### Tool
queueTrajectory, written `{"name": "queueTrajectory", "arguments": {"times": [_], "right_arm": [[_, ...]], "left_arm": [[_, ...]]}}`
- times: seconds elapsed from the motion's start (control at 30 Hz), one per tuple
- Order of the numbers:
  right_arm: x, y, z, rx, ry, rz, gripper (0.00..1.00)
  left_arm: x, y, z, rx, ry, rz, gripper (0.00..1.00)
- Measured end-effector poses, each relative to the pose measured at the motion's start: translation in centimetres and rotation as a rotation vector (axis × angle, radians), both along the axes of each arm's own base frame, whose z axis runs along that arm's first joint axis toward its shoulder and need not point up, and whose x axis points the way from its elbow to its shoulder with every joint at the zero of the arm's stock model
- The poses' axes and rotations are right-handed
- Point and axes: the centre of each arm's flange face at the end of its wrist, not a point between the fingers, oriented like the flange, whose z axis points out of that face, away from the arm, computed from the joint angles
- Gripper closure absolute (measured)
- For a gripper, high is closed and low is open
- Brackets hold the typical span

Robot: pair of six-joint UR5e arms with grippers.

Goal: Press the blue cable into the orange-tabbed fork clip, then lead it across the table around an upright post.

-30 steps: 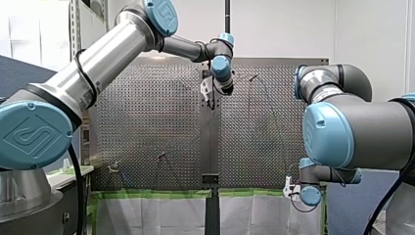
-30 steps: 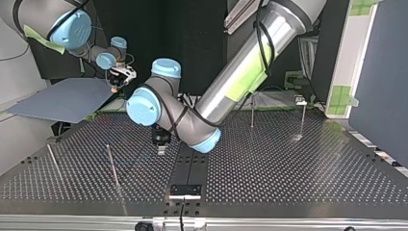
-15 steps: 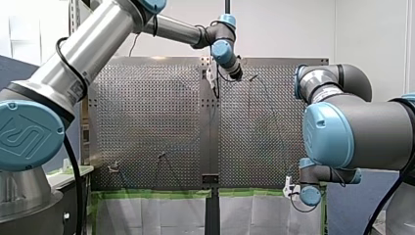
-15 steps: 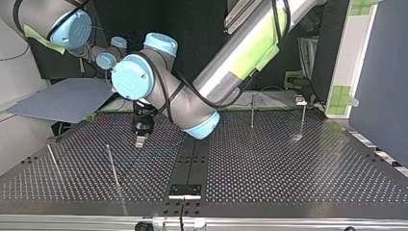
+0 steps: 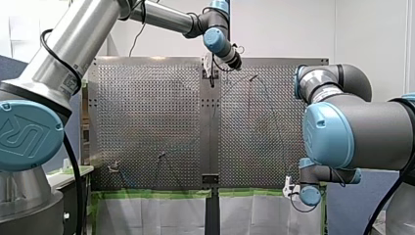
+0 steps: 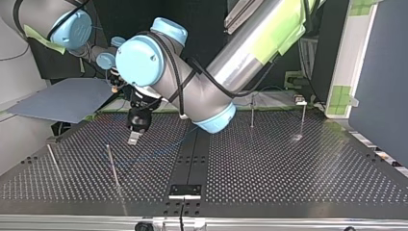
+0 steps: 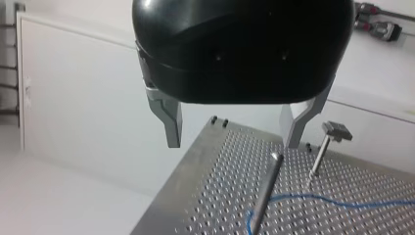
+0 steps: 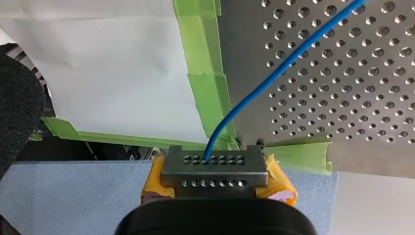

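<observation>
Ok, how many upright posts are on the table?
4 in top view: outer left post, inner left post, inner right post, outer right post. My left arm may hide more.

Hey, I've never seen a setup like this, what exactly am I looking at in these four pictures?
These are two robot arms at a perforated metal table. One picture looks from behind the arms, one faces them from across the table, and two come from cameras on the wrists. Thin upright metal posts stand on the table, and a thin blue cable runs past one post's foot. The left arm's black gripper with metal fingers hangs open above the table, holding nothing. The right arm's gripper with yellow pads sits by the table's green-taped edge, pinching the cable.
</observation>
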Motion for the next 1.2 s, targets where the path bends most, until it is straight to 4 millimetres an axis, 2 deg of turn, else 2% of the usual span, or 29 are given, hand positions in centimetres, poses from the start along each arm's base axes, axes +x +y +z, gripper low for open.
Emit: {"name": "queueTrajectory", "arguments": {"times": [0.4, 0.57, 0.8, 1.2], "right_arm": [[0.1, 0.0, 0.0, 0.0, -0.001, 0.011, 1.0], [0.2, 0.0, 0.0, 0.0, -0.002, 0.015, 1.0], [0.3, 0.0, 0.0, -0.001, -0.003, 0.019, 1.0], [0.3, 0.0, 0.0, 0.001, -0.007, 0.023, 1.0]], "left_arm": [[-0.2, -0.7, 0.3, -0.02, 0.006, -0.106, 0.02], [0.1, -0.9, -0.2, -0.028, 0.017, -0.13, 0.02], [1.3, -1.1, -2.1, -0.024, 0.039, -0.123, 0.02], [2.4, -0.3, -2.4, -0.032, 0.046, -0.066, 0.02]]}}
